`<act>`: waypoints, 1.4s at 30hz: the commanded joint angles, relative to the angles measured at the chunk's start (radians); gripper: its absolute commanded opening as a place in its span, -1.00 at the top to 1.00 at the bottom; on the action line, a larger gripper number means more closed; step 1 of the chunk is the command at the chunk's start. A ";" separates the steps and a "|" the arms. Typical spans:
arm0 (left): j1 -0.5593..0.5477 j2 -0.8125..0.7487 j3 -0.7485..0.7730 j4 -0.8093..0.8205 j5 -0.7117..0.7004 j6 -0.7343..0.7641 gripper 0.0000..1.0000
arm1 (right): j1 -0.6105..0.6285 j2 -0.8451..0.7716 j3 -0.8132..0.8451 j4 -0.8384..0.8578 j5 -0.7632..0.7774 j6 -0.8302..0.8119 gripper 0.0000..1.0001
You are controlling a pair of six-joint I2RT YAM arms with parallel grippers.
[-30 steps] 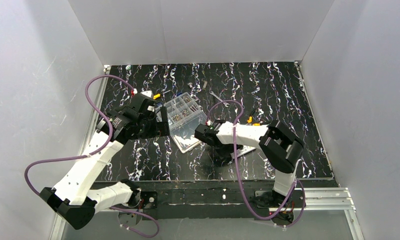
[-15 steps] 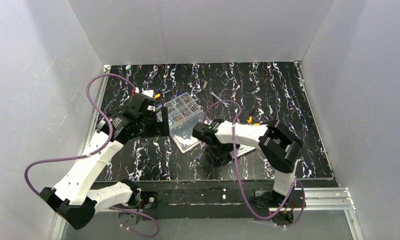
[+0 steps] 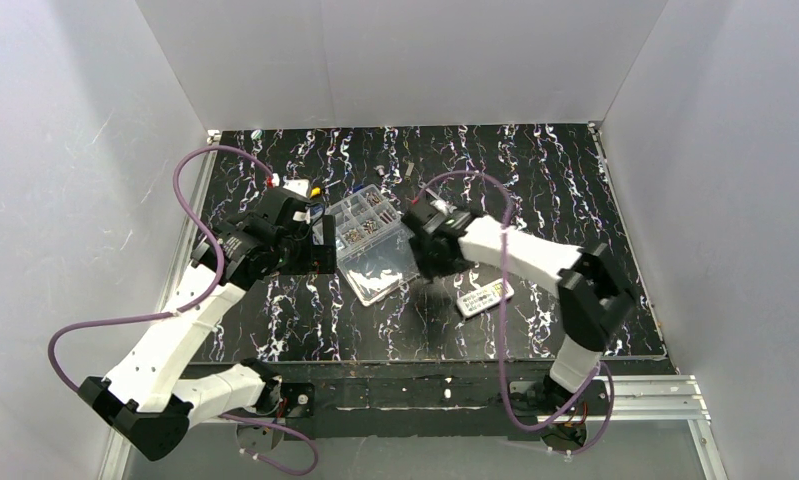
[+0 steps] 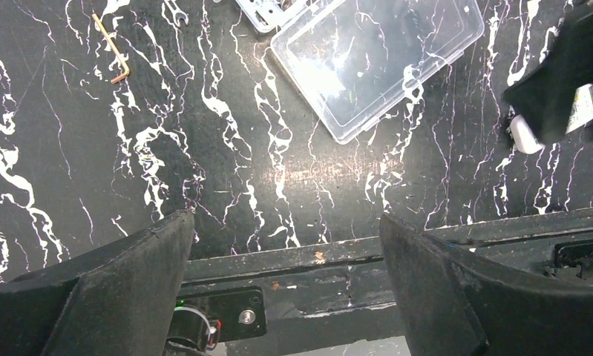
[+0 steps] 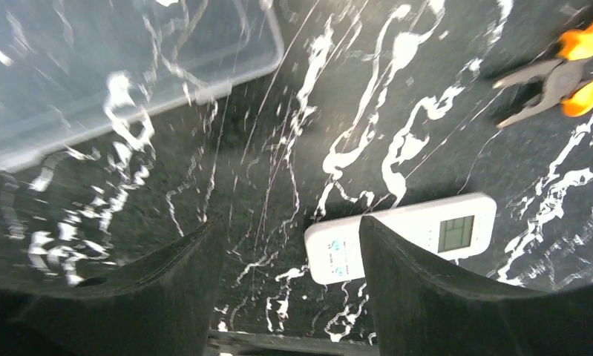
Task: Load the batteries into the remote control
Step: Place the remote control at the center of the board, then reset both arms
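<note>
Black counter (image 3: 555,180) veined with white, boxed in by plain white walls (image 3: 405,60). Near the middle, clear compartment box (image 3: 370,240), its tray of small metal parts at 12 o'clock and its lid laid open at 6. Remote control (image 3: 485,297) flat on the counter at 4 o'clock of that box, well apart from it, small display facing up.

Right hand (image 3: 425,262) just off the lid's 3 o'clock edge, with the remote at its 4 o'clock and untouched. Seen from the right wrist: dark fingers (image 5: 152,297) spread apart, nothing gripped, one end of the remote showing in the gap between them and the rest partly hidden behind the finger at 3 o'clock; height above it not clear. Orange-handled pliers (image 5: 568,74) on the counter at 1 o'clock of the remote.

Left hand (image 3: 320,242) just beside the box at its 9 o'clock; contact impossible to judge. Seen from the left wrist: jaws gaping wide, empty, framing bare counter and the near rail. Small hex key (image 4: 111,59) lying toward 11 o'clock in that view
</note>
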 commanded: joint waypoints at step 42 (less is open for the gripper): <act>0.004 0.016 -0.023 -0.146 -0.029 -0.040 -0.96 | -0.667 -0.992 -0.779 0.972 -0.363 0.122 -0.74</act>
